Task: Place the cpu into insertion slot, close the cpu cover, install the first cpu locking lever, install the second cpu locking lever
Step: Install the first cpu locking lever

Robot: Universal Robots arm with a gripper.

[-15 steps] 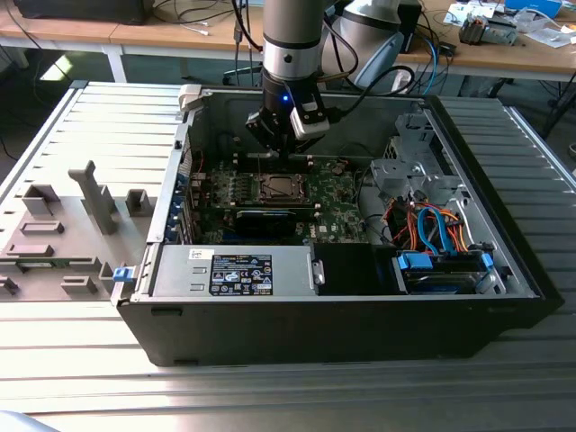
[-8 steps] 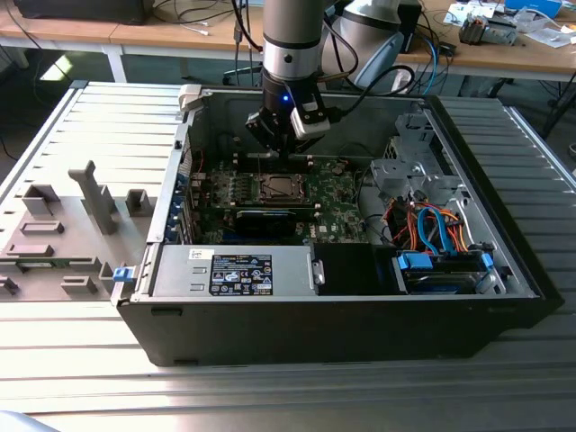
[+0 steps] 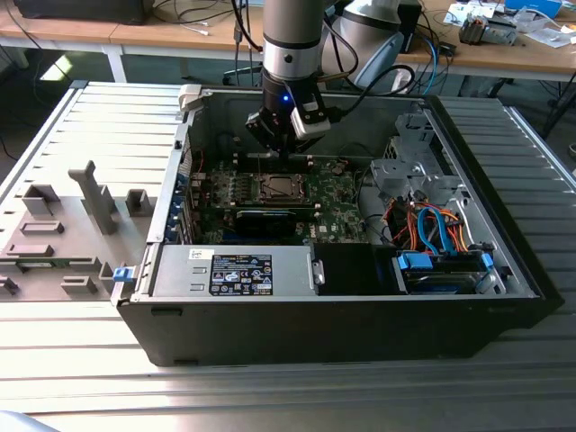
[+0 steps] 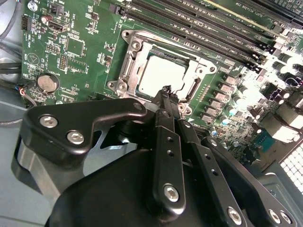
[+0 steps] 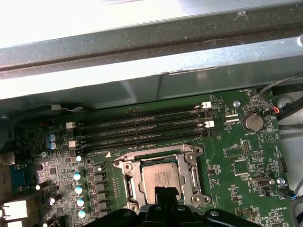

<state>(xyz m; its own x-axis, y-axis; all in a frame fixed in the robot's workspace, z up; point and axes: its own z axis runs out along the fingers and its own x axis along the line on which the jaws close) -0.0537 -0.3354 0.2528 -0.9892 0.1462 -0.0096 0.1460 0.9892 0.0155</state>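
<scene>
The work surface is a bench (image 3: 270, 396) of ribbed grey metal slats. Behind it, wooden desks (image 3: 180, 36) carry cables and loose equipment. On the bench, toward the exterior view's left, lies a grey moulded fixture tray (image 3: 63, 234) with upright posts.

An open black computer case (image 3: 360, 315) lies on its side on the bench. Inside it are a grey power supply (image 3: 234, 270) with a label, a drive cage with blue fittings (image 3: 445, 270), and orange and blue cables (image 3: 432, 220). The green motherboard (image 5: 236, 156) lies flat on the case floor; it carries a row of long memory slots (image 5: 142, 125) and a round coin battery (image 5: 252, 122).

The robot arm (image 3: 292, 36) descends from above into the case. Its hand (image 4: 166, 92) hangs just above the motherboard, at the edge of the socket, with the fingers (image 4: 163, 123) drawn together and holding nothing.

The insertion slot (image 5: 161, 177) lies beside the memory slots, ringed by its metal frame. The cpu (image 4: 163, 75) lies flat inside the slot, silvery top upward. The cpu cover (image 4: 135, 52) appears to lie down around the chip, though the hand hides one side and its seating there cannot be confirmed. The state of the locking levers cannot be made out.
</scene>
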